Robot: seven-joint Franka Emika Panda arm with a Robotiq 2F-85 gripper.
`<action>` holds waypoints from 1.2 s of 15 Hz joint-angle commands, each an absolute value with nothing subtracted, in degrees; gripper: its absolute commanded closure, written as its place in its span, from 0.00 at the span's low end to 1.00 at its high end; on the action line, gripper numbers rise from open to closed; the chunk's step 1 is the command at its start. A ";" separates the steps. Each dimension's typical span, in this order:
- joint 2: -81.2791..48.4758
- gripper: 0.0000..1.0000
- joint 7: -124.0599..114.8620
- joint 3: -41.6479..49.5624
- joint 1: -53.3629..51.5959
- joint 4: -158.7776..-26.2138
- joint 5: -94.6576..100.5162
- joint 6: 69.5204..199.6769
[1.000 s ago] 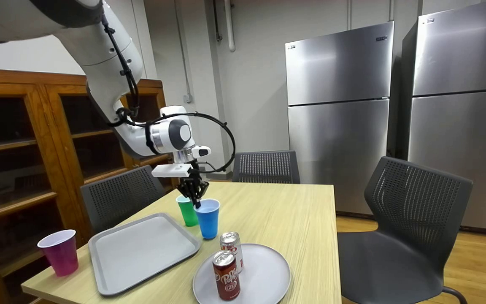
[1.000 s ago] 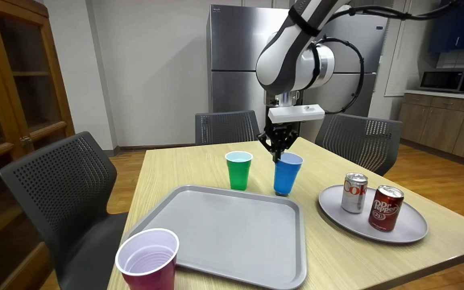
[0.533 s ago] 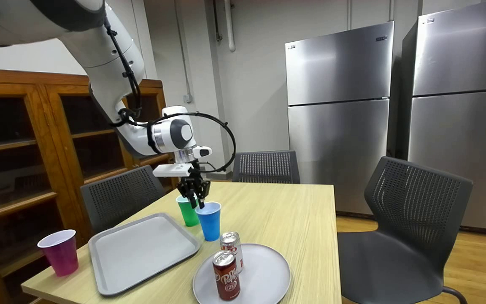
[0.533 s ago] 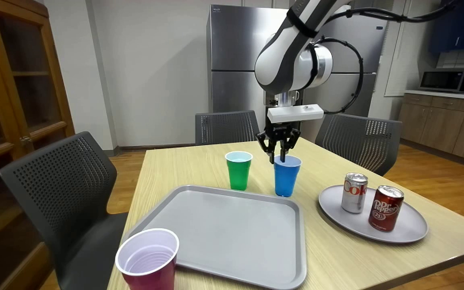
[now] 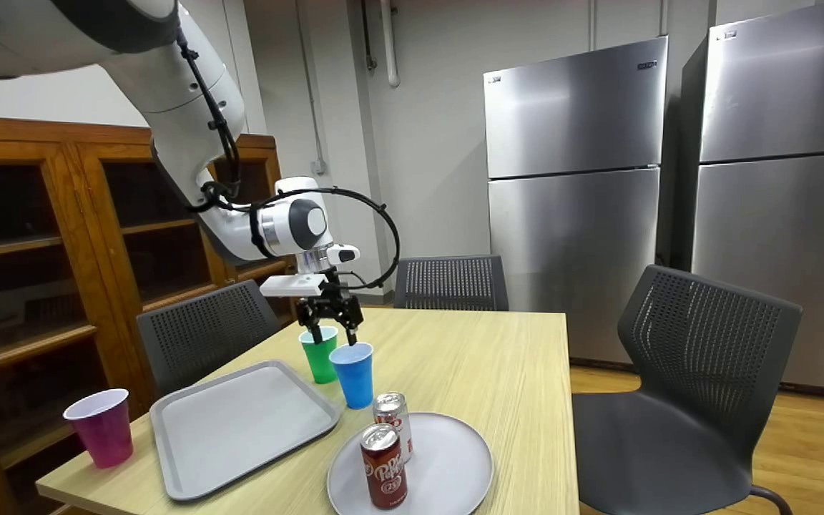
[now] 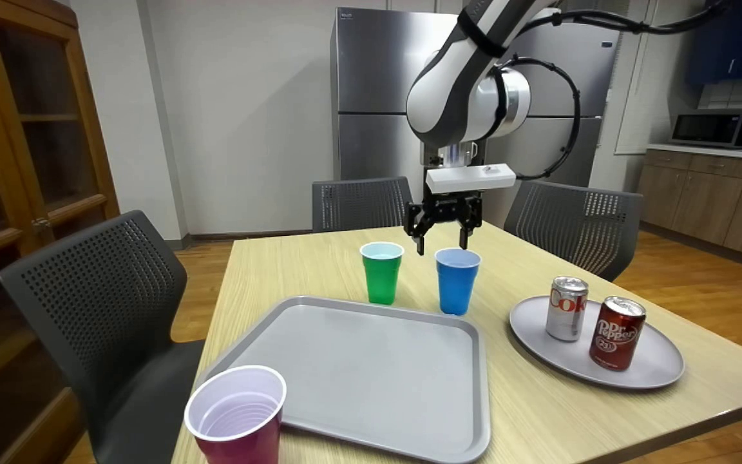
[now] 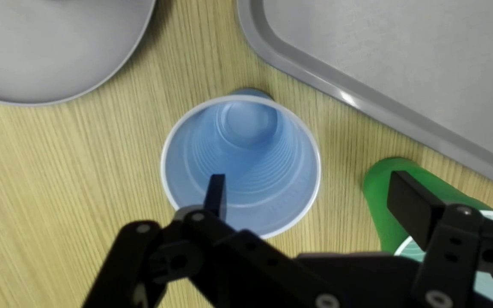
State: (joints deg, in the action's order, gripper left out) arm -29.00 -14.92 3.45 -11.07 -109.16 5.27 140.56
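Observation:
My gripper (image 6: 442, 248) hangs over the table with its jaws spread wide and nothing between them. Just below and beside it stands a blue cup (image 6: 456, 287), upright on the wood, close to the tray's corner. From the wrist view, one finger (image 7: 216, 194) overlaps the opening of the blue cup (image 7: 246, 128), while the opposite finger (image 7: 413, 209) lies in front of a green cup (image 7: 383, 192). In both exterior views the fingertips sit about level with or a little above the blue rim, apart from it. The green cup (image 5: 319, 357) stands upright, partly behind the gripper in that exterior view.
A grey tray (image 6: 371, 374) lies in front of the cups. Beside it, a round grey plate (image 6: 657, 357) carries a Coke can (image 6: 567, 309) and a Dr Pepper can (image 6: 617, 334). A purple cup (image 5: 101, 433) stands by the table's near corner. Chairs (image 5: 691, 400) surround the table.
One second ago the jaws were shut on the blue cup's rim, with the cup tilted. They have since opened and risen slightly, and the cup now stands upright on the table.

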 commanded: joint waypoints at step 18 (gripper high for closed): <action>-20.26 0.00 -15.18 2.30 -8.80 -114.46 5.71 140.53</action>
State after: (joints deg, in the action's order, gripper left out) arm -20.27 -14.89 3.26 -9.73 -114.55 5.22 140.66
